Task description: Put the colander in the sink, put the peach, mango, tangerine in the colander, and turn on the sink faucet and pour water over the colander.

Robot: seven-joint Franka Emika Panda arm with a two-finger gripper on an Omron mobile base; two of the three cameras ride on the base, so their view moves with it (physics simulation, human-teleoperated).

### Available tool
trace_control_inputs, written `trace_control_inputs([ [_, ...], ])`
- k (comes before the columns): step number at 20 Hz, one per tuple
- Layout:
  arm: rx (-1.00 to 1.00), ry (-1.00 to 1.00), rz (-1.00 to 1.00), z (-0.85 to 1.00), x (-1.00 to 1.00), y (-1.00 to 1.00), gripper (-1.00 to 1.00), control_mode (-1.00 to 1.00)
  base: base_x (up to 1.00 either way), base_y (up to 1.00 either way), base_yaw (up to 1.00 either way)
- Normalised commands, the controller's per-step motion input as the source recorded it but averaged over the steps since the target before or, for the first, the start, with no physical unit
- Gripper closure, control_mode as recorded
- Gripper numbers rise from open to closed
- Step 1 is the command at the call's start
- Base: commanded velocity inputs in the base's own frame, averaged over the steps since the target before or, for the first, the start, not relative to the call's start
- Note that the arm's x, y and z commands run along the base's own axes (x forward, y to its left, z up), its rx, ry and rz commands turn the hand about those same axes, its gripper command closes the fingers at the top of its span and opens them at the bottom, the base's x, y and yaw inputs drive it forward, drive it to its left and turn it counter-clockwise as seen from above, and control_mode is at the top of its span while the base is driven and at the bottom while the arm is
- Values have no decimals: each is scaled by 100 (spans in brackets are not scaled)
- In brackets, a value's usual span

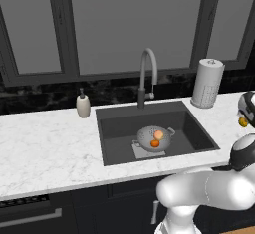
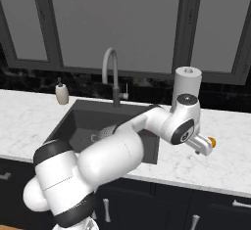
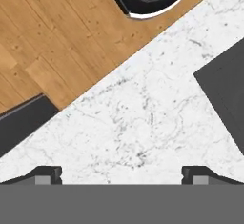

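The silver colander [image 1: 149, 137] stands on the floor of the dark sink [image 1: 119, 128]. Inside it lie the pale pink peach [image 1: 158, 134] and the vivid orange tangerine [image 1: 155, 144]. The grey gooseneck faucet [image 1: 147, 71] rises behind the basin, and no water runs from it. The yellow-orange mango [image 2: 212, 141] lies on the counter right of the sink, just beside my hand. My gripper [image 2: 202, 149] hovers there pointing down, open. In the hand view the fingertips [image 3: 47, 174] stand wide apart over bare marble with nothing between them. In the right base view my arm hides most of the colander [image 2: 99, 135].
A white soap bottle [image 1: 83, 105] stands left of the sink. A paper towel roll [image 1: 207, 83] stands at the back right, close behind my hand. The hand view takes in the counter's front edge, wood floor [image 3: 52, 42] and a sink corner [image 3: 224, 94].
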Motion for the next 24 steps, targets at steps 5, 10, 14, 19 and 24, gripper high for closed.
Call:
trace_control_inputs([
  [5,2,1,1,-31,35,-21,-100,-100,0,0,0],
  [10,7,3,0,-20,33,-37,-100,-100,0,0,0],
  [14,4,0,0,-12,43,-24,-100,-100,0,0,0],
  [19,1,1,0,-11,45,-22,-100,-100,0,0,0],
  [24,0,2,-1,-24,42,-18,-100,-100,0,0,0],
])
